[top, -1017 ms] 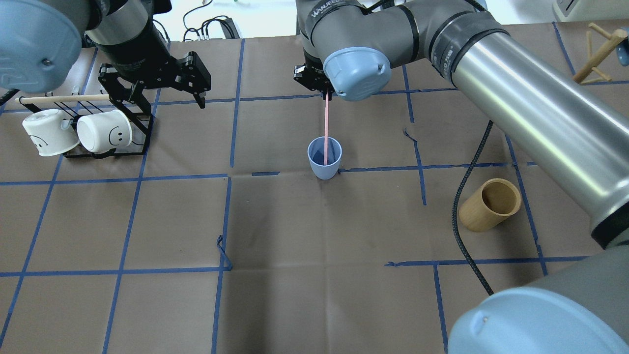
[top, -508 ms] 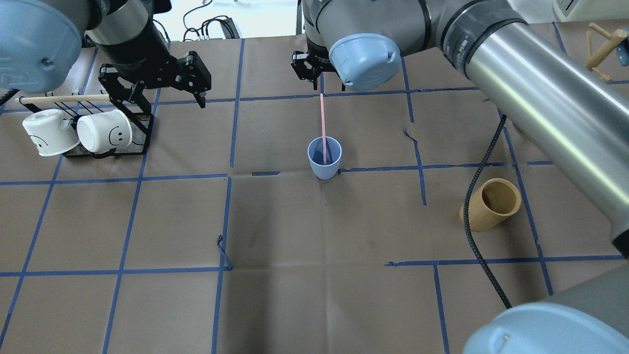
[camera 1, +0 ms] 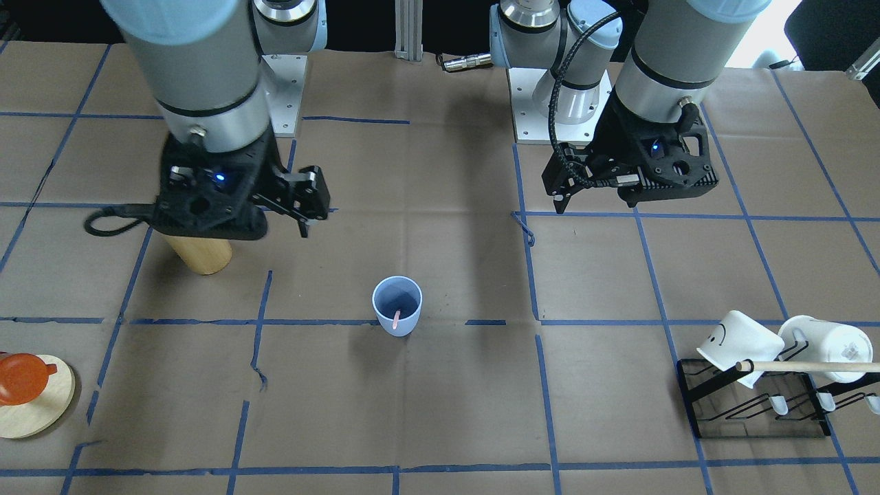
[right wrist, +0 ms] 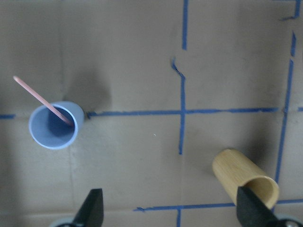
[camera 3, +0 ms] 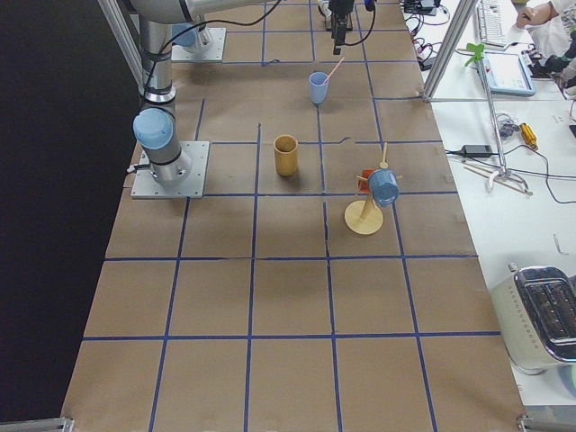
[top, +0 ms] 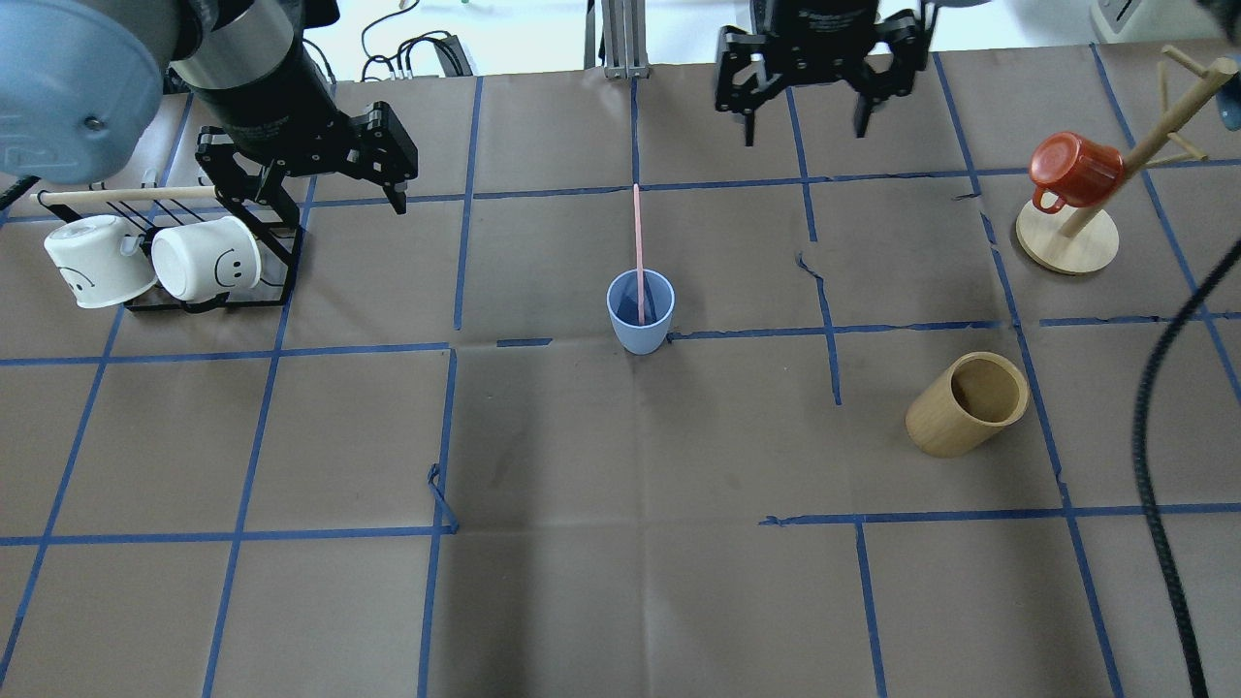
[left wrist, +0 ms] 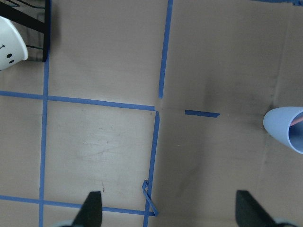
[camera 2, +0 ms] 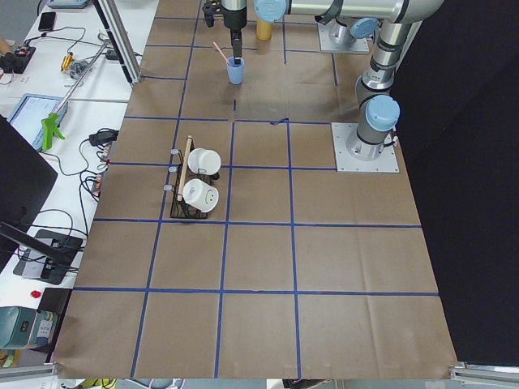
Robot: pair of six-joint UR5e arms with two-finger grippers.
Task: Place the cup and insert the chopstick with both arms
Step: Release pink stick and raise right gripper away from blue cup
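The pale blue cup (top: 640, 320) stands upright mid-table; it also shows in the front view (camera 1: 397, 302) and the right wrist view (right wrist: 53, 126). The pink chopstick (top: 638, 237) stands in it, leaning on the rim toward the far side, with nothing holding it (right wrist: 40, 98). My right gripper (top: 803, 128) is open and empty, high over the table's far edge, to the right of the cup. My left gripper (top: 339, 199) is open and empty, above the table at the far left beside the mug rack.
A black rack (top: 242, 291) with two white mugs and a wooden dowel sits at the far left. A tan bamboo cylinder (top: 968, 402) stands right of the cup. A wooden mug tree (top: 1066, 242) holds a red mug. A black cable (top: 1159, 407) hangs at the right.
My right gripper opened and let go of the chopstick, then rose and pulled away to the far right. The chopstick stays leaning in the cup. The left arm has not moved.
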